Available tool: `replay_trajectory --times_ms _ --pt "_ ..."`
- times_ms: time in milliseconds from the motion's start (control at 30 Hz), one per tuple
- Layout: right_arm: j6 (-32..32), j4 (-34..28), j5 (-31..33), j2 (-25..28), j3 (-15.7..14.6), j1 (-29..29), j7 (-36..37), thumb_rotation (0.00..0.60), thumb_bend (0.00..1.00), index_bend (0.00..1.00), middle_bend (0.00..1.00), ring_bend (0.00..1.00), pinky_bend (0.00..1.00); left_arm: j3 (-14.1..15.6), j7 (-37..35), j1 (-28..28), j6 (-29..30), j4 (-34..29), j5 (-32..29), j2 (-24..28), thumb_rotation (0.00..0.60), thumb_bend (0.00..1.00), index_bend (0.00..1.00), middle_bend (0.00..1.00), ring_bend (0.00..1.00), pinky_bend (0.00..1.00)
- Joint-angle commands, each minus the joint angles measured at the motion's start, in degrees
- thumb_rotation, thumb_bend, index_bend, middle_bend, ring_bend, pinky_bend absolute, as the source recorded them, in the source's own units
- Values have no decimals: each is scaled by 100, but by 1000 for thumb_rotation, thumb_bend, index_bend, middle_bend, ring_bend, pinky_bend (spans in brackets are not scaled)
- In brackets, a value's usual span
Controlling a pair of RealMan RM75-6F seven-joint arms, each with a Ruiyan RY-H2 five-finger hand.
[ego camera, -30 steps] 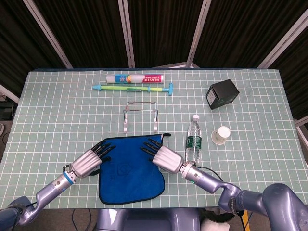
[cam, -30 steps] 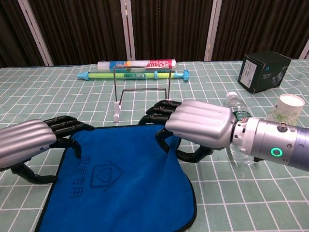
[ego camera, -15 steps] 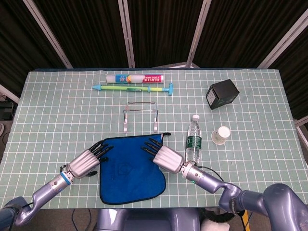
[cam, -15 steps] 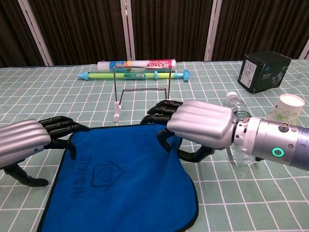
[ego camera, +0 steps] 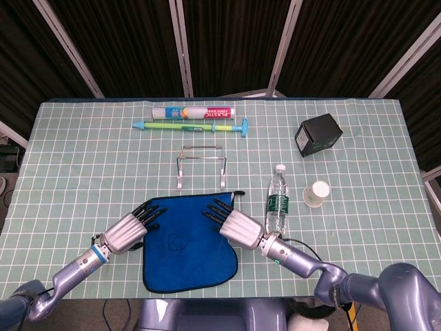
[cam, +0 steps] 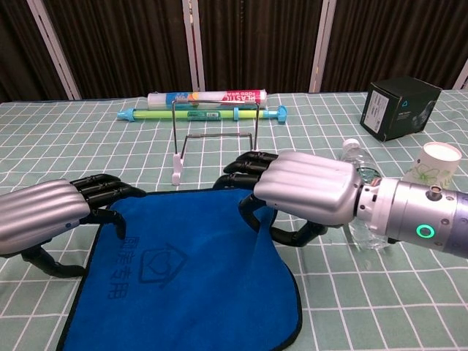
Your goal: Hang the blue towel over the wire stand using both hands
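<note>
One table (ego camera: 83,152), covered in a green gridded cloth, stands before dark curtains (ego camera: 227,41). The blue towel (ego camera: 186,245) lies flat at its near edge, just short of the wire stand (ego camera: 200,165). Left hand (ego camera: 127,231) and right hand (ego camera: 231,221) pinch its far corners, fingers curled.

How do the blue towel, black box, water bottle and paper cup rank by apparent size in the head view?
1. blue towel
2. water bottle and black box, too close to rank
3. paper cup
</note>
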Motion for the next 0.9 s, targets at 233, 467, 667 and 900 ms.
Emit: replay_trajectory --times_ms 233,467,667,900 --pt "23 -44 -11 34 -2 -15 7 600 496 634 80 0 0 -19 140 -95 -108 -172 -15 -38 600 143 364 0 0 0" --pt "37 -89 -29 84 -18 -35 -22 600 496 634 81 0 0 -36 185 -144 -116 -318 -26 -9 600 191 364 0 0 0" --pt "42 -120 -33 115 -11 -44 -60 600 496 634 81 0 0 -37 226 -172 -128 -438 -42 69 600 247 369 0 0 0" --pt "61 -172 -44 133 1 -52 -88 600 495 634 81 0 0 -22 328 -168 -189 -486 -74 70 600 349 402 0 0 0"
